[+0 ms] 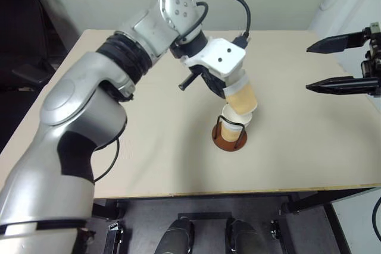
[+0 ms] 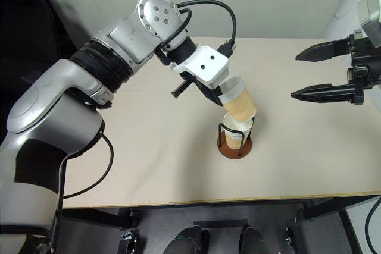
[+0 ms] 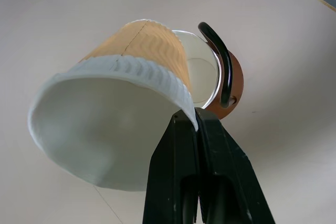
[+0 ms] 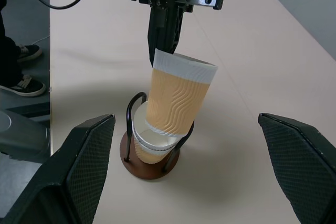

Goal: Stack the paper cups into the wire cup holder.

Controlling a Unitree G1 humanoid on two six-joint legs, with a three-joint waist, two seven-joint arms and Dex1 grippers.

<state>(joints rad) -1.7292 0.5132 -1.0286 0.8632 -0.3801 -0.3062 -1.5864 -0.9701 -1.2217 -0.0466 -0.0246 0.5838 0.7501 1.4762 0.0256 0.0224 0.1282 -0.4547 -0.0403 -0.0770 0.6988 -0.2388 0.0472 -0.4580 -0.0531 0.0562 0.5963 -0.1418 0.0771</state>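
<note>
The left gripper (image 3: pixel 195 121) is pinched tight on the white rim of a paper cup (image 4: pixel 177 98). The cup hangs tilted just past its black fingers (image 3: pixel 176 166), bottom end down. That bottom end dips into another cup (image 4: pixel 152 141) standing in the wire cup holder (image 4: pixel 149 165) right below. The right gripper (image 2: pixel 309 74) waits well off to the side, fingers spread wide, holding nothing.
</note>
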